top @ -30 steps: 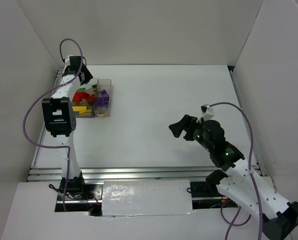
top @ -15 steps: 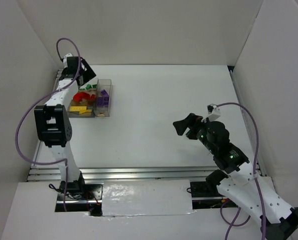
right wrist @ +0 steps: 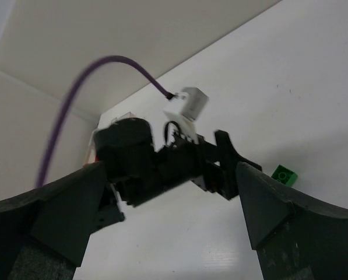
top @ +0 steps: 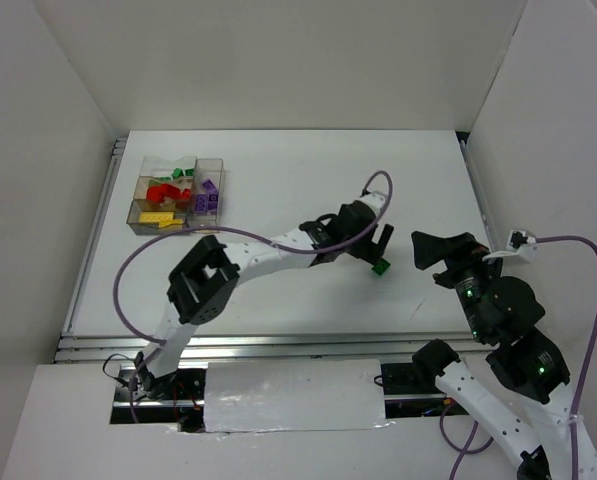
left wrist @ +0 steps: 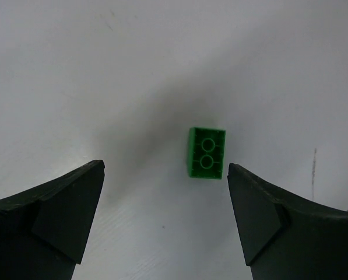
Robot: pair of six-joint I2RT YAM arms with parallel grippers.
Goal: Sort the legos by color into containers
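A single green lego (top: 380, 266) lies on the white table right of centre. My left gripper (top: 376, 243) is open just behind and above it. In the left wrist view the green lego (left wrist: 207, 153) lies ahead of my open left gripper (left wrist: 165, 169), nearer the right finger, untouched. My right gripper (top: 426, 258) is open and empty, just right of the lego. The right wrist view shows my open right gripper (right wrist: 171, 169), the left arm's gripper (right wrist: 220, 163) and the green lego (right wrist: 284, 174). The clear container (top: 221, 190) at the far left holds red, green, yellow and purple legos.
White walls close in the table on the left, back and right. A purple cable (top: 128, 270) loops beside the left arm. A metal rail (top: 278, 345) runs along the table's near edge.
My left arm has swung from over the container at the far left across to the green lego right of centre. My right gripper has drawn back to the right.
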